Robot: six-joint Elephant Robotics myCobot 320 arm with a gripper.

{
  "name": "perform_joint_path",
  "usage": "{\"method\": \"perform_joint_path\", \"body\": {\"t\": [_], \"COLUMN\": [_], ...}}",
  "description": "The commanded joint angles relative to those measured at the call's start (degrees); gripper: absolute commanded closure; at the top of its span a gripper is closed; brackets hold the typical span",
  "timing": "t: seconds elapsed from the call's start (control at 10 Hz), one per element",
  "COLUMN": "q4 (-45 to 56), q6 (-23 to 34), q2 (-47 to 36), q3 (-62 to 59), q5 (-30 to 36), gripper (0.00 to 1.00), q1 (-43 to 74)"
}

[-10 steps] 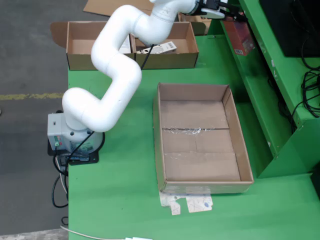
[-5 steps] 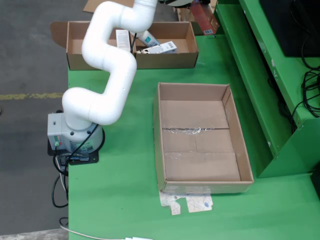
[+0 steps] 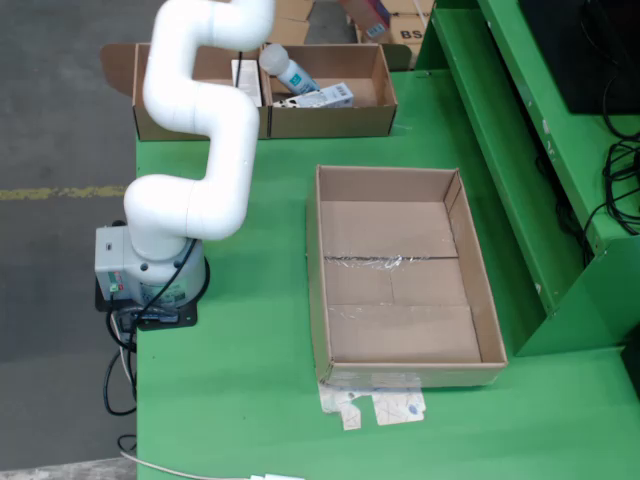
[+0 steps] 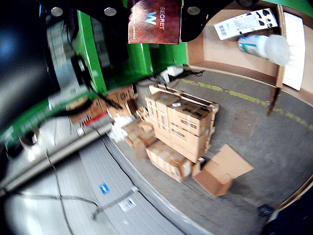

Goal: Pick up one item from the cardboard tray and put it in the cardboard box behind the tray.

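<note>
Cardboard tray lies empty while the end effector carries a dark red packet near the box; next, release inside.

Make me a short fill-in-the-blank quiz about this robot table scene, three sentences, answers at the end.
1. The table surface is colored ____.
2. The large cardboard tray in the middle holds ____ items.
3. In the wrist view, the gripper carries a dark ____ packet above the floor.

Answers: green; no; red
</note>
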State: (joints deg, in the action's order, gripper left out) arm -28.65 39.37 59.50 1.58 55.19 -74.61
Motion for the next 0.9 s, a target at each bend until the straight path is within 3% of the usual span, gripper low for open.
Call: {"method": "perform_joint_path", "body": {"t": [0.0,0.5,0.6,0.7,0.8], "q4": [-0.68,-0.68,-0.68,-0.68,-0.69], "q6": [7.78,8.93,7.06,10.79,-5.44], "q2": [-4.79,-6.63,-6.63,-3.34,3.68], "q3": [-1.58,-1.58,-1.58,-1.58,-1.58], "q5": [-0.58,-0.59,-0.59,-0.6,-0.59], "gripper": [1.0,1.0,1.0,1.0,1.0], "q1": [-7.6,-17.95,-17.95,-27.52,-39.67]}}
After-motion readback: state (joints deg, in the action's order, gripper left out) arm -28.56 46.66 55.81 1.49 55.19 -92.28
